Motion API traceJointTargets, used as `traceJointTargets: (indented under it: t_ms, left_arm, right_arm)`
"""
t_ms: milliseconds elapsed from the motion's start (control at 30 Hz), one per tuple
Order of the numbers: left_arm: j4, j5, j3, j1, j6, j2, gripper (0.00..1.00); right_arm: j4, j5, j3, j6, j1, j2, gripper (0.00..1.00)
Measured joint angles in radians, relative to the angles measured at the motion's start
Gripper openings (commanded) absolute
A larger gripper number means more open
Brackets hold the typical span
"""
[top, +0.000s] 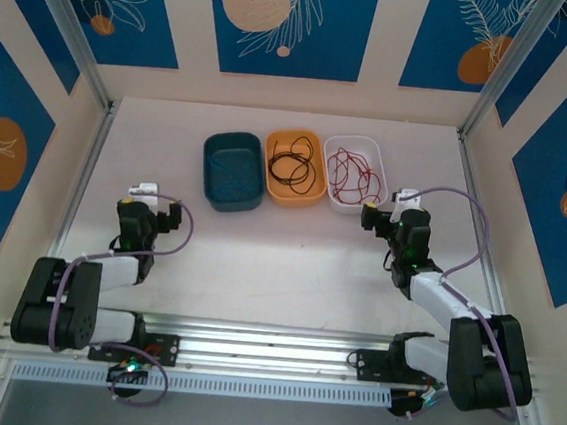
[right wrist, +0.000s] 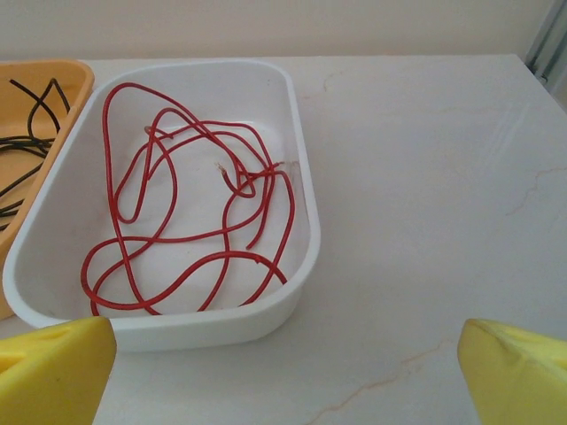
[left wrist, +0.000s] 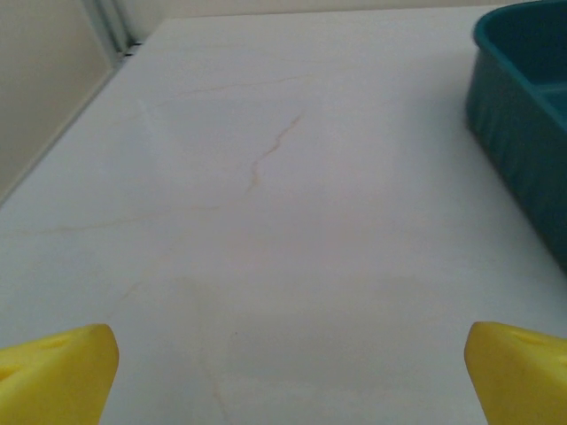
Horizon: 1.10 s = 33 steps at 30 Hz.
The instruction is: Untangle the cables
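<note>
Three shallow, round-cornered plastic bins close together in a row near the far edge of the desk point(top: 289, 263), a pale, matt, faintly veined slab: teal bin point(top: 233, 172) at left, orange bin point(top: 295, 166) in the middle, white bin point(top: 353, 172) at right. Red cable point(right wrist: 190, 221) wholly inside the white bin, a thin glossy strand in loose overlapping loops, crossing itself several times yet clear of any other strand. Black cable point(top: 293, 166) coiled likewise inside the orange bin. Contents of the teal bin too dark to make out. One colour to a bin, presumably to keep separated strands from knotting again; task judged at or near its end. Left pincer point(left wrist: 288, 376) spread wide and empty, low over bare desk near the teal bin, on its left side. Right pincer point(right wrist: 283, 372) also spread wide and empty, at the near end of the white bin, aimed along its length. Yellow fingertips point(right wrist: 53, 367) smooth and blunt.
</note>
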Motion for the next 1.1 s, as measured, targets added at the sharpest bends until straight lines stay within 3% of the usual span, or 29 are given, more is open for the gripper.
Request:
traceJointTargets:
  t_ms: [200,533,667,1100]
  left_arm:
    - [0.237,0.132,0.003,0.002,0.003,0.218,1.0]
    - [0.209,0.325,0.102,0.004,0.05,0.24,1.0]
    - [0.191,0.353,0.105,0.004,0.057,0.24,1.0]
    - [0.179,0.374,0.105,0.004,0.057,0.24,1.0]
  right_arm:
    - [0.121,-0.087,-0.008,-0.023,-0.029,0.079,0.99]
    - [0.34,-0.243,-0.056,-0.032,-0.099,0.279,0.99]
    - [0.301,-0.282,-0.016,-0.015,-0.124,0.349,0.99]
    - [0.29,-0.305,0.03,0.005,-0.146,0.349,0.99]
